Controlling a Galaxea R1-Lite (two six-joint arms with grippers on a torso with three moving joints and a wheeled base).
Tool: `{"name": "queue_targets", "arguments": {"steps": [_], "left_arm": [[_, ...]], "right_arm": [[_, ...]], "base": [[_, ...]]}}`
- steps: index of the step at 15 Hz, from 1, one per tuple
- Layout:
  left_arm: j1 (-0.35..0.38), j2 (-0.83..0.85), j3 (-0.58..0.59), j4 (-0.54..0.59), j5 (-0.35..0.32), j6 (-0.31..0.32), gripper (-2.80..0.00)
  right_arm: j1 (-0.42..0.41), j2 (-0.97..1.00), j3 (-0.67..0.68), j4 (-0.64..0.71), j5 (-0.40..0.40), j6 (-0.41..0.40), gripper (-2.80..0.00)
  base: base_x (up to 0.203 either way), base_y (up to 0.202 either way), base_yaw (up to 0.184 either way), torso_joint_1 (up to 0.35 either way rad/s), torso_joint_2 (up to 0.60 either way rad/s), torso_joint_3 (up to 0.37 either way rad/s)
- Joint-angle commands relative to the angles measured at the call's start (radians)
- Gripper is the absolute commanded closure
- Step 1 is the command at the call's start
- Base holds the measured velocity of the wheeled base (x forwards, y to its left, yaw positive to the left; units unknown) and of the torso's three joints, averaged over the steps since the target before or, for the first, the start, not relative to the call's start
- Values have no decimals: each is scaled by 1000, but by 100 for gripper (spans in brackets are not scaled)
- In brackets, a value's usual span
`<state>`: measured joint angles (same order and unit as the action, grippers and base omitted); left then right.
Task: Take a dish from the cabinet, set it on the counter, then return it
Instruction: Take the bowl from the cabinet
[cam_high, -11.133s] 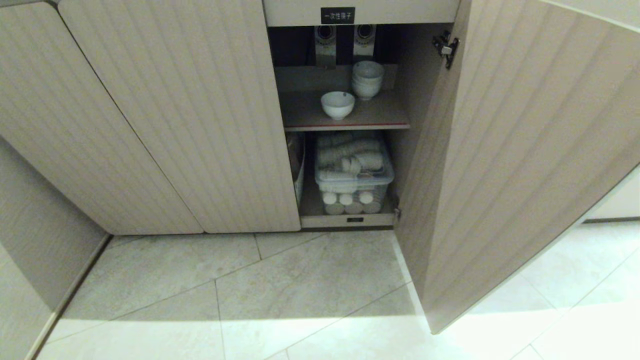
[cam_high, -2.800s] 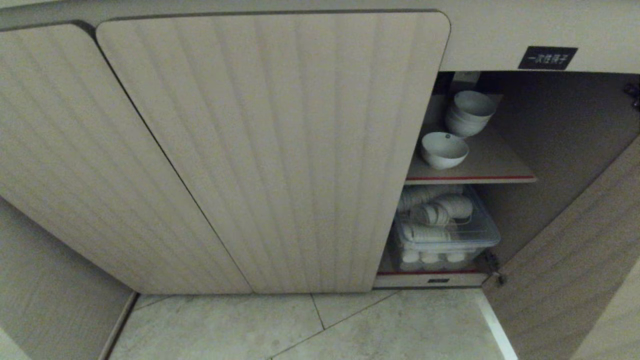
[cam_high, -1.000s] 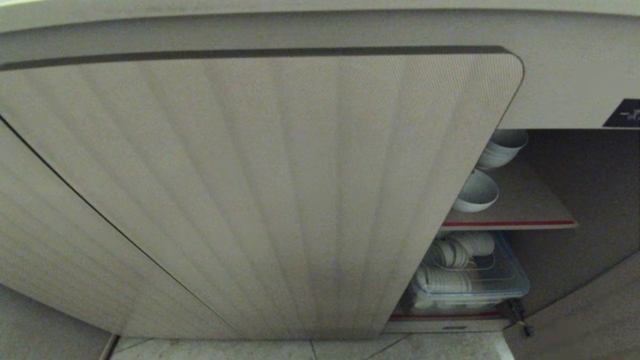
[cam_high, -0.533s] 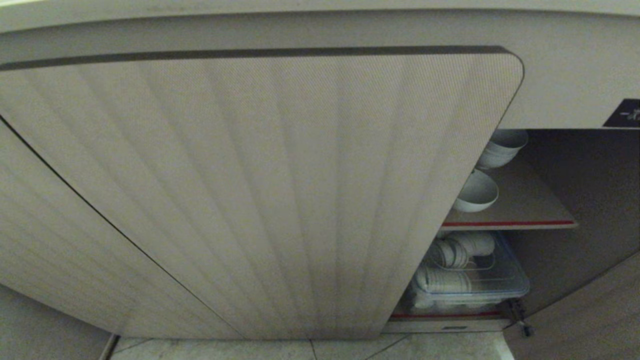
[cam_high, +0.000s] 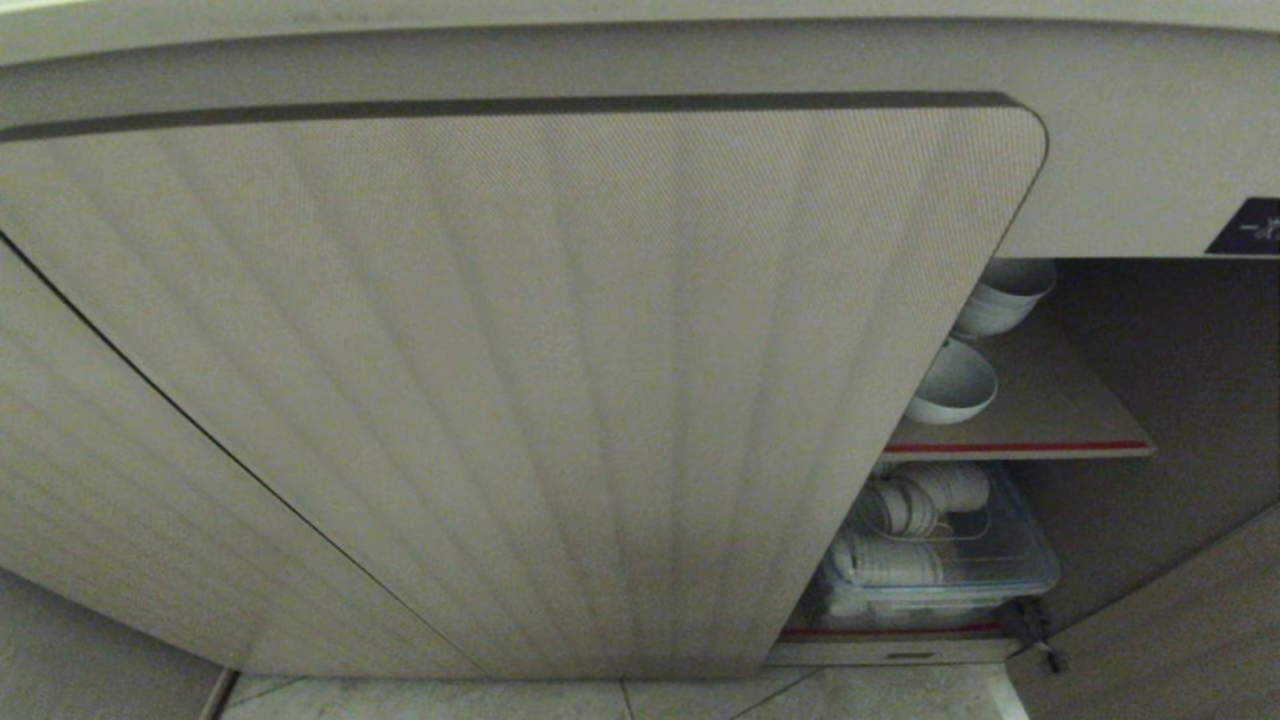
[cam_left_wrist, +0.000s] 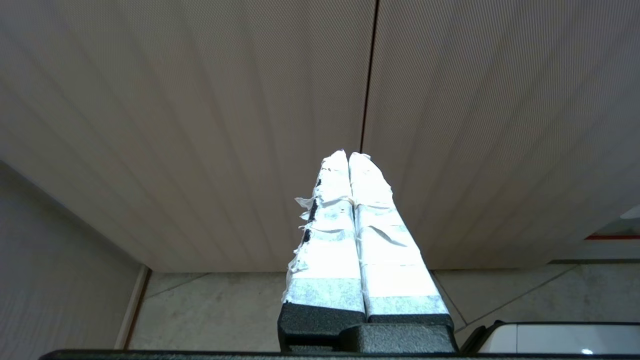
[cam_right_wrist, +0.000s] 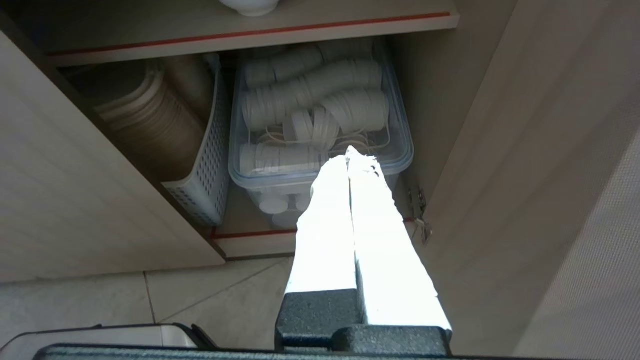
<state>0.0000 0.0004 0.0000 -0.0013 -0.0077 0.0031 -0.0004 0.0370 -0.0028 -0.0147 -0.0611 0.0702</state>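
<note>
The dish (cam_high: 955, 385), a small white bowl, sits on the cabinet's red-edged shelf (cam_high: 1040, 445), half hidden behind the closed ribbed door (cam_high: 520, 380); only its foot (cam_right_wrist: 248, 6) shows in the right wrist view. Only the counter's front edge is in view. My right gripper (cam_right_wrist: 347, 151) is shut and empty, low in front of the open compartment, pointing toward the clear box below the shelf. My left gripper (cam_left_wrist: 348, 154) is shut and empty, facing the closed doors. Neither gripper shows in the head view.
A stack of white bowls (cam_high: 1005, 295) stands behind the dish. Under the shelf sit a clear lidded box (cam_right_wrist: 320, 125) of white cups and a perforated basket (cam_right_wrist: 200, 165). The open door (cam_right_wrist: 550, 200) stands to the right; tiled floor (cam_left_wrist: 215, 310) lies below.
The head view closed in on the cabinet over the earlier frames. In the last second the scene holds still and the dish has not moved.
</note>
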Motion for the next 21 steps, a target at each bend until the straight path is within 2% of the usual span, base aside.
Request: {"name": "queue_targets", "arguments": {"steps": [1, 4, 6, 8, 11, 13, 19, 21], "left_arm": [[0, 0, 0, 0, 0, 0, 0], [0, 0, 0, 0, 0, 0, 0], [0, 0, 0, 0, 0, 0, 0], [0, 0, 0, 0, 0, 0, 0], [0, 0, 0, 0, 0, 0, 0], [0, 0, 0, 0, 0, 0, 0], [0, 0, 0, 0, 0, 0, 0], [0, 0, 0, 0, 0, 0, 0]], "right_arm": [[-2, 76, -5, -20, -1, 4, 0], [-25, 198, -26, -73, -2, 12, 0], [-74, 270, -49, -99, 13, 14, 0], [-128, 314, -79, -108, 97, 14, 0], [-163, 377, -103, -110, 153, 12, 0], [-175, 455, -105, -148, 157, 6, 0], [-189, 670, -105, -385, 158, 12, 0], [-172, 686, -103, -402, 159, 13, 0]], "base": [[0, 0, 0, 0, 0, 0], [0, 0, 0, 0, 0, 0], [0, 0, 0, 0, 0, 0], [0, 0, 0, 0, 0, 0], [0, 0, 0, 0, 0, 0], [0, 0, 0, 0, 0, 0], [0, 0, 0, 0, 0, 0], [0, 0, 0, 0, 0, 0]]}}
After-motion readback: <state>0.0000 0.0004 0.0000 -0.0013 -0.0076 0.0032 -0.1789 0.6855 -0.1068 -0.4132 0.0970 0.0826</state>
